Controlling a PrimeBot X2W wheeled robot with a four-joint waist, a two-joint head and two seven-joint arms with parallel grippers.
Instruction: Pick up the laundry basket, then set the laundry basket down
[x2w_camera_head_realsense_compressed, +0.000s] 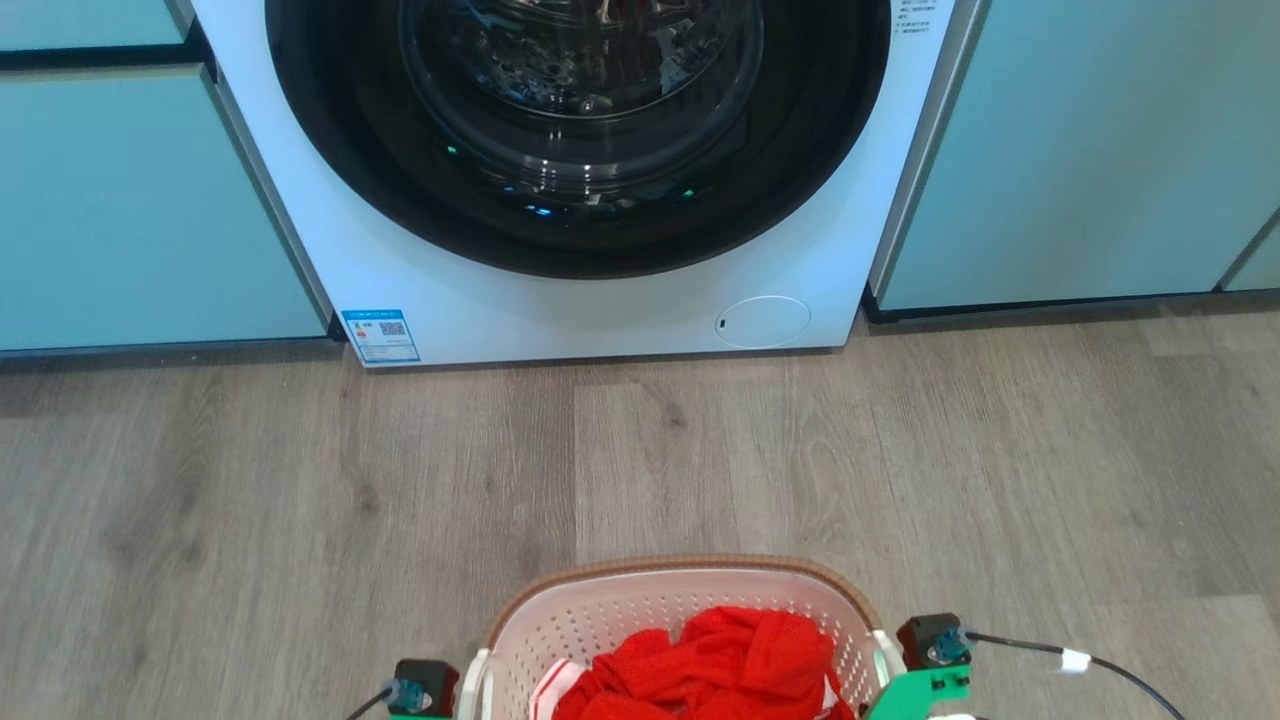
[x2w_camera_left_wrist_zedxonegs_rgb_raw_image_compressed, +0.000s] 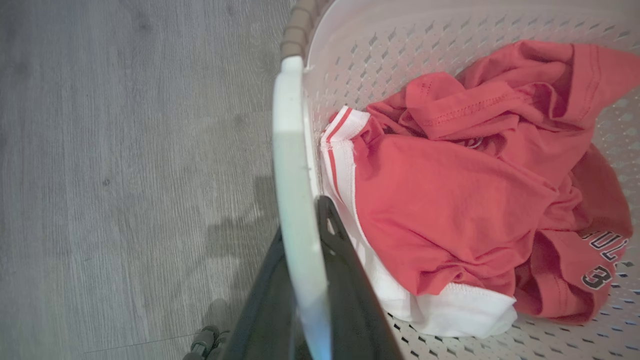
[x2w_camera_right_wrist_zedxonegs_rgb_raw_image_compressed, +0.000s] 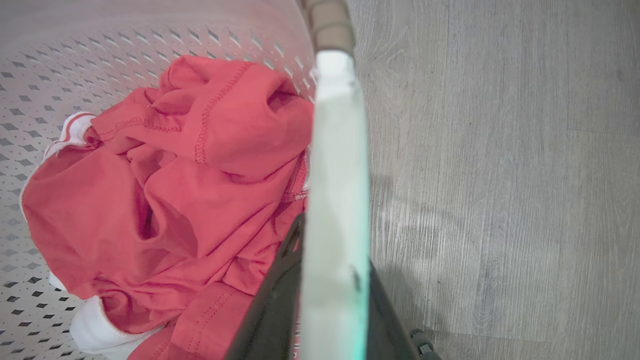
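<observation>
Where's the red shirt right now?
The red shirt lies inside the laundry basket, at the bottom middle of the head view, in front of the washing machine.

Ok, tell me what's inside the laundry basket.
Crumpled red clothes with white trim lie inside the laundry basket. Whatever is beneath them is covered and cannot be seen.

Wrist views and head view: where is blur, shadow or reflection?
Left wrist view: the handle of the basket is blurred near the lens, the red clothes are sharp, and a soft shadow lies on the floor. Right wrist view: the other handle is blurred too. Head view: the washing machine door glass shows small reflections.
</observation>
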